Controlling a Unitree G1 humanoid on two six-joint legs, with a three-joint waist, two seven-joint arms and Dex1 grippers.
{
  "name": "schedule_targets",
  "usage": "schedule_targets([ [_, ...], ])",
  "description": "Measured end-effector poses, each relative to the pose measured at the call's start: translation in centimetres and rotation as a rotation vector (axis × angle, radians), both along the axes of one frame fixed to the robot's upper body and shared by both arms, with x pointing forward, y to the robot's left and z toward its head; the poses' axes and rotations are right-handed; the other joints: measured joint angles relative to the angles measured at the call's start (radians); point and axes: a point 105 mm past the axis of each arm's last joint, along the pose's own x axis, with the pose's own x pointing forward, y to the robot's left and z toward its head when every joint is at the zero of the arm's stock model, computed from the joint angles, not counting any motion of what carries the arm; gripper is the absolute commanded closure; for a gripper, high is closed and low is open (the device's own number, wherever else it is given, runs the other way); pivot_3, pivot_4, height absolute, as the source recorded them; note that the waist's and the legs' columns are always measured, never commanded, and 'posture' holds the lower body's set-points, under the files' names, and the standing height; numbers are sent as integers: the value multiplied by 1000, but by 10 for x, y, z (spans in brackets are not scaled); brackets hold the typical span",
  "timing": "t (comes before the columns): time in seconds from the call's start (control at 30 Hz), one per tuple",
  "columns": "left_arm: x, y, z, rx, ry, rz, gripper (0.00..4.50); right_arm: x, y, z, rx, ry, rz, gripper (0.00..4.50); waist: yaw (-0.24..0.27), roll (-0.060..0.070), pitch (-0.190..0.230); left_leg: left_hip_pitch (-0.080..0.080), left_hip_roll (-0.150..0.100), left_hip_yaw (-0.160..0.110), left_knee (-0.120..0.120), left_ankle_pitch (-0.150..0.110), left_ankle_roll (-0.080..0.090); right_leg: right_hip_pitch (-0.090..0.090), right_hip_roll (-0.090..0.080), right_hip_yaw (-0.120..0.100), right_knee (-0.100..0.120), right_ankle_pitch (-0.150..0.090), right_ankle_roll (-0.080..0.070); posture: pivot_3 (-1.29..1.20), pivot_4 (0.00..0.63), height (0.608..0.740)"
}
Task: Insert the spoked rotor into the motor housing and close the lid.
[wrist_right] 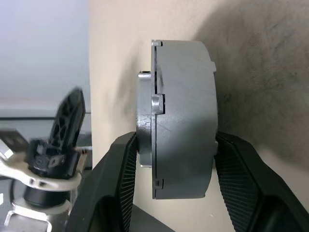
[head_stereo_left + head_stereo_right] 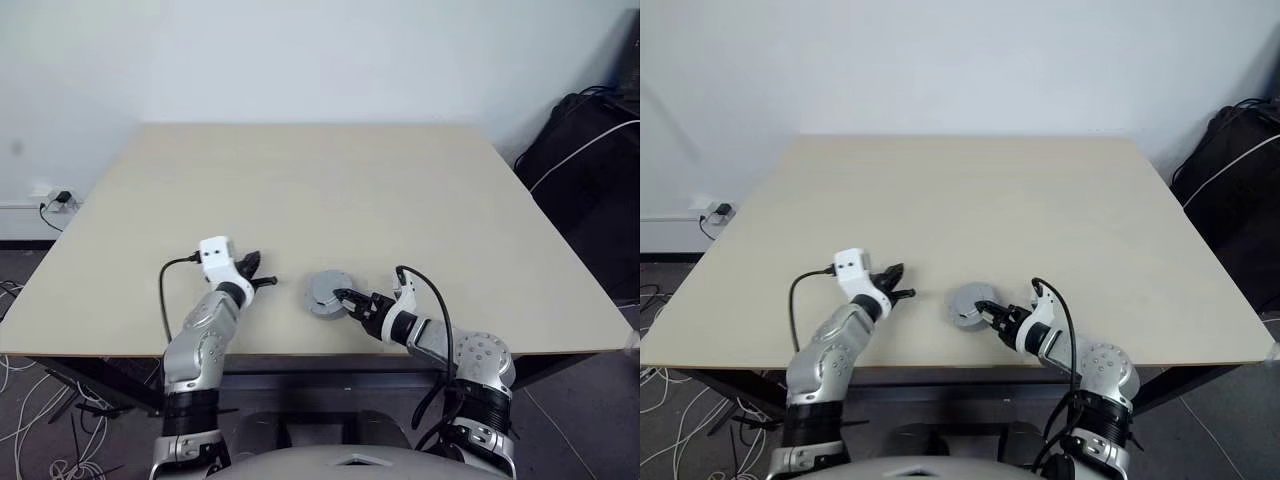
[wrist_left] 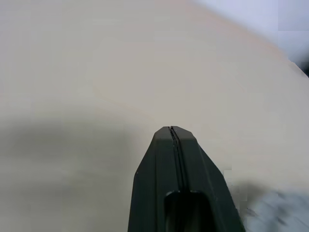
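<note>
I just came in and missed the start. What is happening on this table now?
The robot is working on a small motor assembly near the front edge of the table. The right end effector grips it from both sides; in the right wrist view the grey lid sits on the housing, so the unit looks closed. The left end effector is shut, holds nothing and sits beside the assembly, apart from it.

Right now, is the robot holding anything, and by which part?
The right gripper pinches the closed grey motor housing across its flat faces. The left gripper holds nothing.
</note>
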Motion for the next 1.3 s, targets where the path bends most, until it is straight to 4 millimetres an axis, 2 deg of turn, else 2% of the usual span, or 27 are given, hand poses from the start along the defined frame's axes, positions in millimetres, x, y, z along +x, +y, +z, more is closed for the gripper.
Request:
schedule_targets([
  [0.2, -30, 20, 1, -213, -74, 40, 4500, 2, -10, 0, 58, 4, -74, 2387, -1, -1, 2, 0, 0, 0, 1, -3, -4, -2, -1, -1, -1, 0, 0, 0, 0, 740],
  [0.3, -45, 17, -4, -306, -67, 10, 4500, 3, -11, 3, 87, -7, -94, 2408, -3, -2, 4, 0, 0, 0, 1, -3, -4, -2, 0, -1, -1, 0, 1, 0, 0, 740],
  [0.4, -58, 7, -6, -413, -54, -41, 4500, 4, -9, 7, 123, -21, -93, 2410, -4, -2, 5, 0, 1, 0, 1, -3, -4, -2, 0, -1, -1, -1, 2, 0, 0, 740],
  [0.5, -69, -10, -6, -596, -9, -101, 4500, 5, -7, 14, 174, -45, -89, 2410, -5, -2, 5, 0, 1, 0, 1, -2, -3, -2, 0, -1, -1, -3, 5, 0, 0, 740],
  [0.63, -76, -21, 1, -790, 7, -138, 4500, 7, -4, 25, 239, -82, -88, 2411, -6, -2, 6, 0, 1, 0, 1, -2, -3, -2, 0, -1, -1, -3, 5, 0, 0, 740],
  [0.8, -90, -37, -1, -955, 64, -157, 4500, 10, 1, 37, 295, -120, -78, 2411, -11, -3, 6, 0, 1, 0, 1, -2, -2, -2, 1, -1, -1, -3, 5, 0, 0, 740],
  [0.9, -90, -40, 5, -1029, 51, -168, 3967, 11, 9, 45, 315, -135, -45, 2411, -12, -2, 7, 1, 1, 0, 1, -2, -3, -2, 1, -1, -1, -3, 5, 0, 0, 740],
  [1.17, -89, -44, 13, -1132, 31, -184, 1267, 12, 29, 55, 323, -149, 38, 2411, -13, -2, 7, 0, 1, 0, 1, -2, -2, -2, 1, 0, -1, -2, 4, 0, 0, 740],
  [1.3, -88, -43, 12, -1156, 28, -171, 40, 11, 32, 57, 322, -143, 54, 2411, -12, -2, 7, 0, 1, 0, 1, -2, -3, -2, 2, 0, -1, -2, 4, 0, 0, 740],
])
